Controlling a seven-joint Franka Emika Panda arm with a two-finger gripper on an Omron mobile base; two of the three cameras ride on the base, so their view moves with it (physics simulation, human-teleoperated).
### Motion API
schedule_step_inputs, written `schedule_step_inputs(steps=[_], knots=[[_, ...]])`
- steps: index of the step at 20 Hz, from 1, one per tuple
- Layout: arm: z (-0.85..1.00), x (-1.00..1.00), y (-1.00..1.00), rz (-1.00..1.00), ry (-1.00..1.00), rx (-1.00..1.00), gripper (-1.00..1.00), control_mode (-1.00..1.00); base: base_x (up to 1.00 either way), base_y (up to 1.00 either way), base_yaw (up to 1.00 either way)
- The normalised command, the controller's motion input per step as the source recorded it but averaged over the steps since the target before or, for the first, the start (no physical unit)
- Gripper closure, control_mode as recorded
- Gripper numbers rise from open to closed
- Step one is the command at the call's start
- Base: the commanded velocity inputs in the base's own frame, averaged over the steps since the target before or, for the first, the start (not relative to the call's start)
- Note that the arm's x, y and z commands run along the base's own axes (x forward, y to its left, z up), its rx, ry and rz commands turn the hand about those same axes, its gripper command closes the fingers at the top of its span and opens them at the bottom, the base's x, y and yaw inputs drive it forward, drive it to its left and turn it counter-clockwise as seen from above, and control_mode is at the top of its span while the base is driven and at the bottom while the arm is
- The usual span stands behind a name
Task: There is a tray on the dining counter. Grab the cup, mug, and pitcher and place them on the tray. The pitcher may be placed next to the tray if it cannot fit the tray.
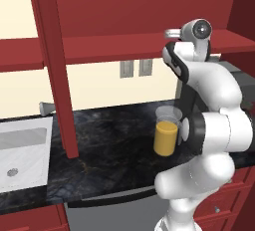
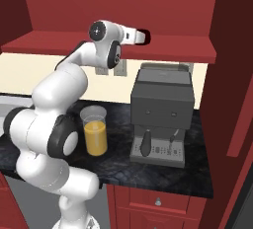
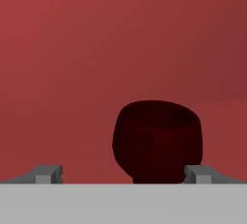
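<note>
Up high, the gripper (image 3: 123,175) reaches into a red cupboard with its jaws spread wide, holding nothing. Low and right of middle in the hand view sits the mug (image 3: 157,141). Below, the pitcher (image 1: 167,131) stands on the black counter (image 1: 109,150).

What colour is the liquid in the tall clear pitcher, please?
Orange, clearest in the right base view: tall clear pitcher.

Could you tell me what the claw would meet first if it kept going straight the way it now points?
Most likely the mug. In the hand view it sits directly ahead of the open claw, toward the right fingertip, with the red cabinet wall behind it. How far ahead is unclear.
</note>
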Motion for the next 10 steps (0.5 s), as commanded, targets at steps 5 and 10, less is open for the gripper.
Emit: schedule_step_inputs(steps=[5,10], knots=[[0.00,0.19,-0.01,0.00,0.00,0.00,-1.00,-1.00,0.00,0.00,0.00],[0.00,0.13,-0.04,0.00,0.00,0.00,-1.00,-1.00,0.00,0.00,0.00]])
